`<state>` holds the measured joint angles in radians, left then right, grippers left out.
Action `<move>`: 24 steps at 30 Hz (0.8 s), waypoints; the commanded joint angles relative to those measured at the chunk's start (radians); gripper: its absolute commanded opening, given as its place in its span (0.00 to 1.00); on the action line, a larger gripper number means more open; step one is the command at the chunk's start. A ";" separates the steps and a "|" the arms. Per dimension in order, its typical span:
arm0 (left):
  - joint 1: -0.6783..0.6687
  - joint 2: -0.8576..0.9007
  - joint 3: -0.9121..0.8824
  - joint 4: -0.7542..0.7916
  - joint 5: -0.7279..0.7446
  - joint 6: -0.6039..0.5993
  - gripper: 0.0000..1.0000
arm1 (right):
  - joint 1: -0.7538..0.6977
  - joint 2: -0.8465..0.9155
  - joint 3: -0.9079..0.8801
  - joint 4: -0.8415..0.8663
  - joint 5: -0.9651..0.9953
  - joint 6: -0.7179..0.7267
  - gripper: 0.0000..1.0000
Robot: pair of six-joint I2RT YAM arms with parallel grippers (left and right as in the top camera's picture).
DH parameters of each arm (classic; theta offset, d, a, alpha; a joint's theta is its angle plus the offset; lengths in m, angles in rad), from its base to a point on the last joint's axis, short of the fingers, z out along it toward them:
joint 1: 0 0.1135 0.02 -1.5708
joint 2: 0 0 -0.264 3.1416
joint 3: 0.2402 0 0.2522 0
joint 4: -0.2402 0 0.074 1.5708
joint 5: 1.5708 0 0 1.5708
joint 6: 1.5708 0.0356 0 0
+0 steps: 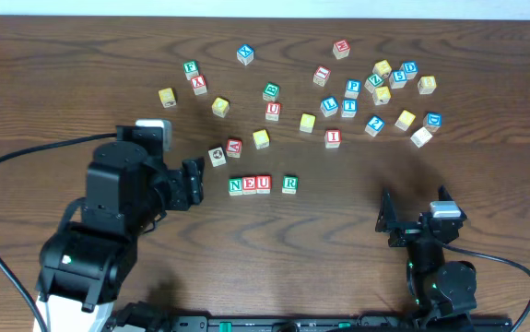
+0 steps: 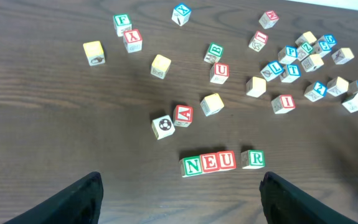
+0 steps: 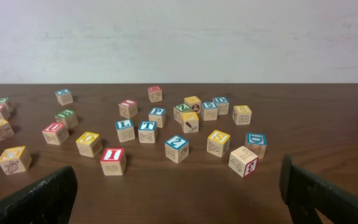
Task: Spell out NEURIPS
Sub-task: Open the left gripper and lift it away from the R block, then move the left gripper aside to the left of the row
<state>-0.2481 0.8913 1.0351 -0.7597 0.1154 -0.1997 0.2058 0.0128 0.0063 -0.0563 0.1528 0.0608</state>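
Green N [image 1: 236, 185], red E [image 1: 250, 184] and red U [image 1: 264, 183] stand touching in a row, with green R [image 1: 289, 183] a small gap to their right. In the left wrist view the same row reads N [image 2: 192, 165], E [image 2: 210, 163], U [image 2: 226, 160], R [image 2: 252, 158]. My left gripper [image 1: 195, 183] sits just left of the N, open and empty [image 2: 179, 211]. Red I [image 1: 333, 137] [image 3: 113, 160] lies loose behind the row, and blue P [image 1: 353, 87] is farther back. My right gripper [image 1: 389, 221] is open and empty at the front right [image 3: 179, 199].
Loose cubes lie behind the row: a red A [image 1: 234, 147], a picture cube [image 1: 217, 156], a yellow cube [image 1: 261, 138], a second red U [image 1: 273, 111], a blue X [image 1: 245, 53]. A dense cluster [image 1: 394, 83] fills the back right. A black cable [image 1: 6, 161] loops at the left.
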 commanded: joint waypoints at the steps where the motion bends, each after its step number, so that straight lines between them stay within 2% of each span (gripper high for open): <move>1: 0.056 0.021 0.014 -0.011 0.084 0.035 0.80 | -0.007 -0.001 -0.001 -0.004 0.005 0.013 0.99; 4: 0.072 0.049 0.014 -0.020 0.083 0.035 0.85 | -0.007 -0.001 -0.001 -0.004 0.005 0.013 0.99; 16: 0.073 0.134 0.014 -0.025 0.080 0.035 0.85 | -0.007 -0.001 -0.001 -0.004 0.005 0.013 0.99; 18: 0.073 0.131 0.014 -0.022 0.114 0.072 0.86 | -0.007 -0.001 -0.001 -0.004 0.005 0.013 0.99; 21: 0.097 0.126 0.014 -0.017 0.242 0.159 0.86 | -0.007 -0.001 -0.001 -0.004 0.005 0.013 0.99; 24: 0.143 0.124 0.014 -0.015 0.275 0.164 0.86 | -0.007 -0.001 -0.001 -0.004 0.005 0.013 0.99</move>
<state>-0.1429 1.0245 1.0351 -0.7776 0.3058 -0.0929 0.2058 0.0128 0.0063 -0.0563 0.1532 0.0608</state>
